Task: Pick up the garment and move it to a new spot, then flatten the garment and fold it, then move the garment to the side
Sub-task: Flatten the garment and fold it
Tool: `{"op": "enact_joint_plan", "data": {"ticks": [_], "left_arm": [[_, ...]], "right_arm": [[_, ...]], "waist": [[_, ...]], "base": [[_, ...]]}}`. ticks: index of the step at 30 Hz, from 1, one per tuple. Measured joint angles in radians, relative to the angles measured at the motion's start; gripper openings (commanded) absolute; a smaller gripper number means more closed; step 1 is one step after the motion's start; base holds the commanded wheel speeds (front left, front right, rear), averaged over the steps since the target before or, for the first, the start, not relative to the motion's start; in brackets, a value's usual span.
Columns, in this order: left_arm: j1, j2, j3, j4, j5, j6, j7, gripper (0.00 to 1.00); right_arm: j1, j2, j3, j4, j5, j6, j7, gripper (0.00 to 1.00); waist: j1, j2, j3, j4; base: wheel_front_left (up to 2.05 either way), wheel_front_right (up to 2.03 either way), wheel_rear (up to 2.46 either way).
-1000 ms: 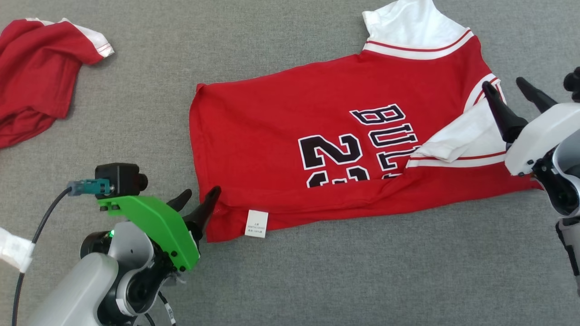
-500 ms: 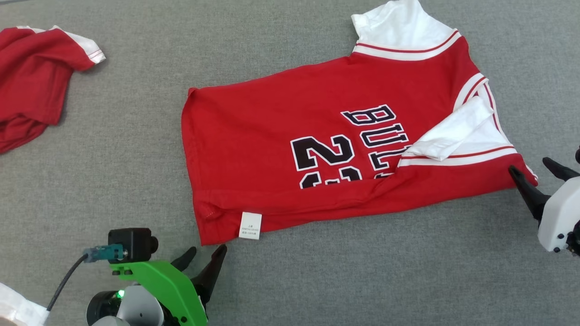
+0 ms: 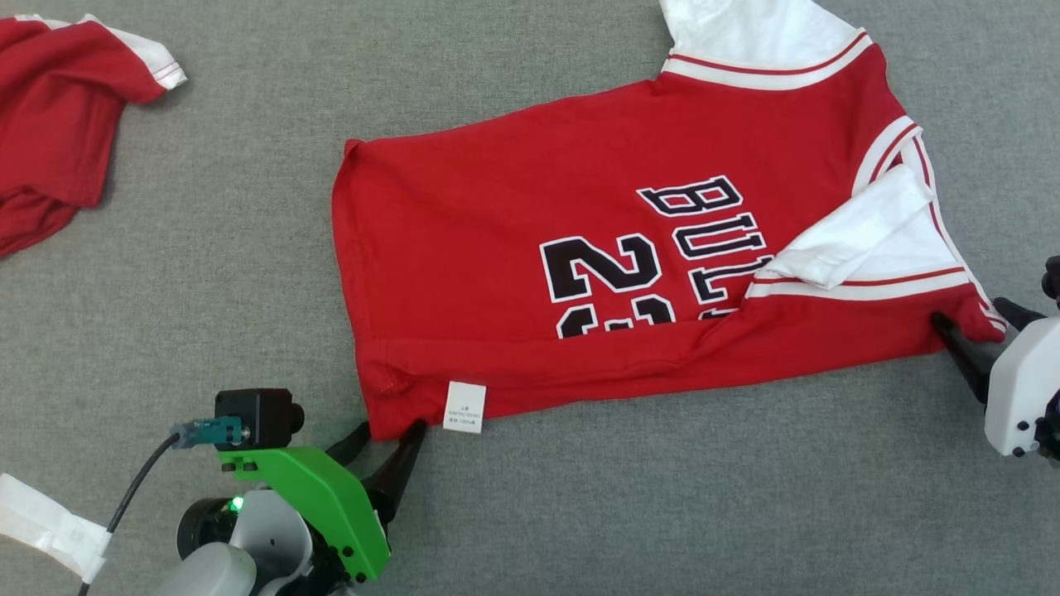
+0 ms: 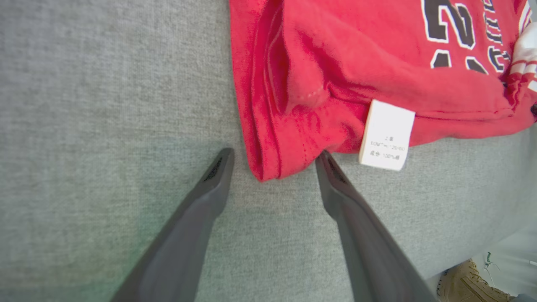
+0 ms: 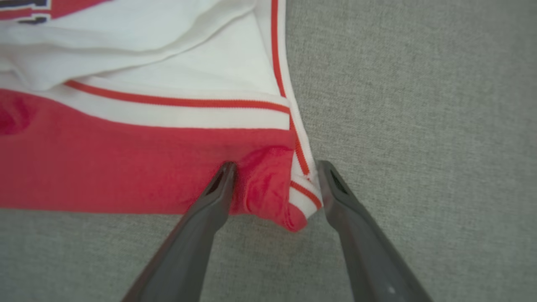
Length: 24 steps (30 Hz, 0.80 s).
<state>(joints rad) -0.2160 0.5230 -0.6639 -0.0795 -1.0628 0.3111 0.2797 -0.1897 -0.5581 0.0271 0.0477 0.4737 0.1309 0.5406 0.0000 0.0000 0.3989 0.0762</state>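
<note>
Head view, grey fabric surface, red garment, left hand spread, right hand spread

Bright even light, wrist cams soft.

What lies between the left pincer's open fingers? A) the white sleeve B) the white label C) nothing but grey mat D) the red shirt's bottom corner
D: in the left wrist view a hem corner of the shirt sits between the fingers of the left pincer, the label just outside them.
</note>
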Motion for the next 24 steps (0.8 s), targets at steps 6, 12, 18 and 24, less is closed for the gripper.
{"op": "enact_joint_plan", "data": {"ticks": [6, 12, 18, 24], "left_arm": [[-0.013, -0.014, -0.007, 0.022, 0.0, -0.019, -0.004, 1.0], [-0.03, -0.021, -0.014, 0.02, -0.009, -0.045, 0.009, 0.9], [-0.037, -0.033, -0.004, 0.027, -0.038, -0.065, 0.01, 0.0], [-0.057, -0.051, -0.007, 0.054, -0.075, -0.126, 0.032, 0.0]], "right_arm": [[-0.019, -0.004, 0.005, 0.024, 0.014, 0.0, 0.026, 1.0], [-0.04, -0.005, 0.014, 0.044, 0.02, 0.0, 0.042, 1.0], [-0.062, -0.002, 0.034, 0.071, 0.036, 0.0, 0.071, 0.45], [-0.106, -0.026, 0.07, 0.111, 0.11, 0.0, 0.128, 0.0]], "waist": [[0.0, 0.0, 0.007, 0.008], [0.0, 0.0, 0.007, 0.013], [0.0, 0.0, 0.014, 0.017], [0.0, 0.0, 0.016, 0.02]], "base": [[0.0, 0.0, 0.0], [0.0, 0.0, 0.0], [0.0, 0.0, 0.0], [0.0, 0.0, 0.0]]}}
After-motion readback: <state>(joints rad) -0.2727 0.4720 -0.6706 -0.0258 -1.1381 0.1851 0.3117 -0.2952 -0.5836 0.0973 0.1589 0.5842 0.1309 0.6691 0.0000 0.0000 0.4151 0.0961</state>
